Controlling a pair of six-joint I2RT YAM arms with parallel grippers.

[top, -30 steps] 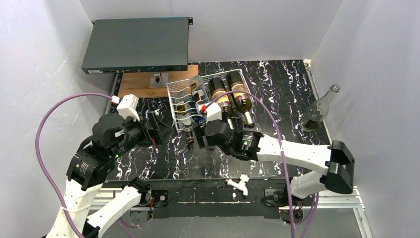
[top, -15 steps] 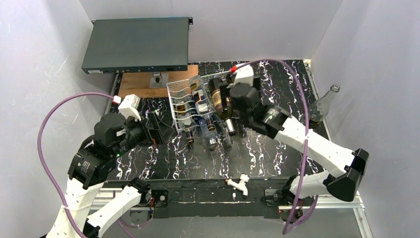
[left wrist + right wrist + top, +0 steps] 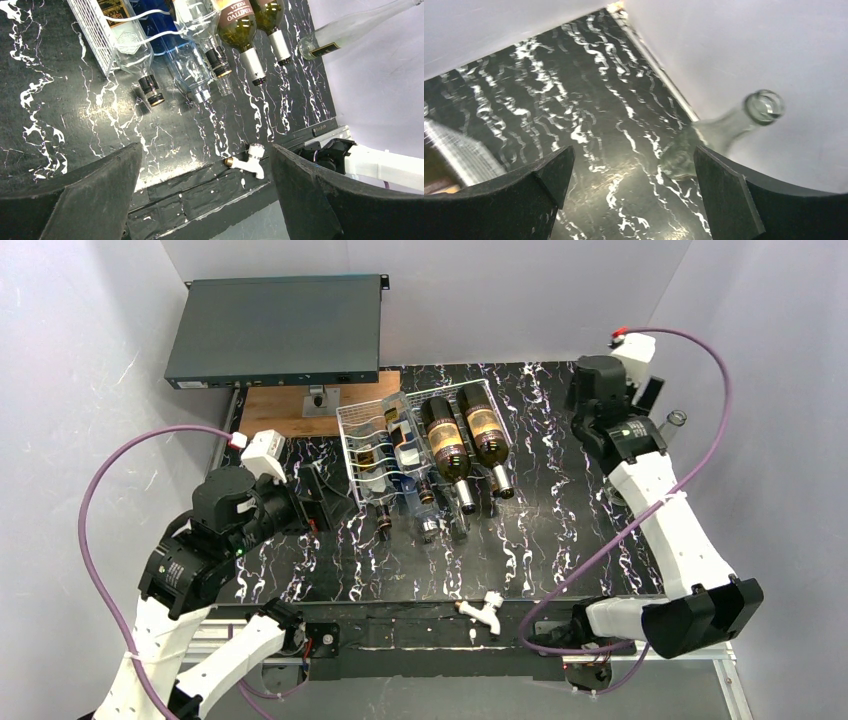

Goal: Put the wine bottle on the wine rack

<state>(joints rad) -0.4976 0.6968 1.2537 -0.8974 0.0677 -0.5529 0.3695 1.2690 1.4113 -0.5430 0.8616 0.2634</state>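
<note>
My right jaws hang wide and empty beside the clear wine bottle (image 3: 724,131); left jaws, equally wide, face the wine rack (image 3: 346,430).

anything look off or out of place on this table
The clear bottle stands upright near the right wall, apart from the wine rack. A white tap-like part lies at the near edge of the table.
</note>
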